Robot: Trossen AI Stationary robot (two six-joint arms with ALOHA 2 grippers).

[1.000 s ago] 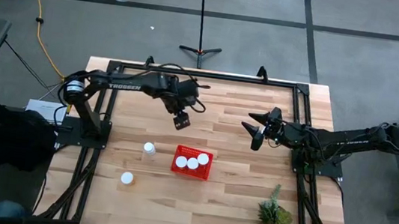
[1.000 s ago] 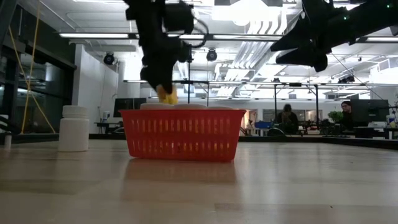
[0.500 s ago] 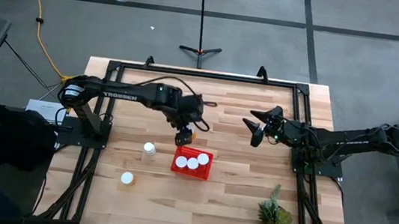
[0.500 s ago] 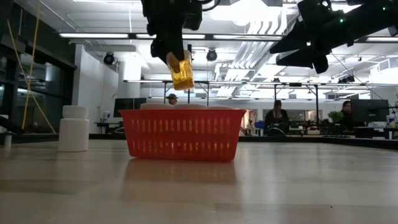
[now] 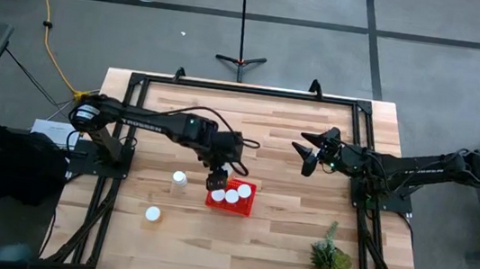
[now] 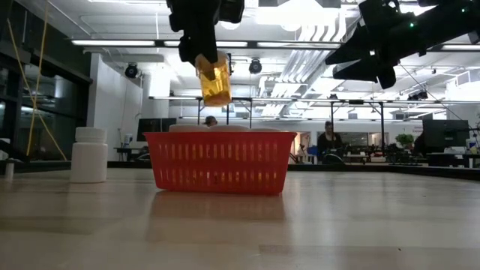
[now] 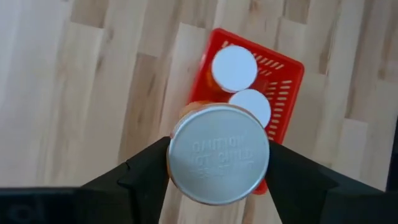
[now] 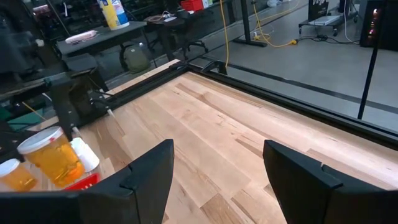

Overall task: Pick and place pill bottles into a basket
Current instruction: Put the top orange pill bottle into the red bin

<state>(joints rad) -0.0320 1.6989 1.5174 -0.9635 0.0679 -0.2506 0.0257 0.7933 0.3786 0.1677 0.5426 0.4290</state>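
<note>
My left gripper (image 5: pixel 216 182) is shut on an orange pill bottle (image 6: pixel 214 82) with a white cap (image 7: pixel 219 163), above the left end of the red basket (image 5: pixel 246 206). The basket (image 6: pixel 220 161) stands on the table, and three white bottle caps (image 7: pixel 234 67) show inside it. Two more white-capped bottles (image 5: pixel 180 179) (image 5: pixel 153 214) stand on the table left of the basket. My right gripper (image 5: pixel 308 156) is open and empty in the air, to the right of the basket and farther back. My left gripper pinches the bottle at its cap end (image 7: pixel 180 163) between its two fingers (image 7: pixel 149 171), one on each side of the round cap. The fingers come from above, pointing down. The amber body (image 6: pixel 216 88) hangs below them, near upright, clear above the basket's rim.
A small green potted plant (image 5: pixel 331 253) stands at the near right of the table. The black frame rails (image 5: pixel 245 90) run along the table's edges. Bare wood lies between the basket and my right gripper. People show in the room behind the table.
My left gripper has carried the orange bottle toward the table's near edge, from behind the basket to above its left end. The bottle has risen above the rim and has gone from tilted to near upright.
</note>
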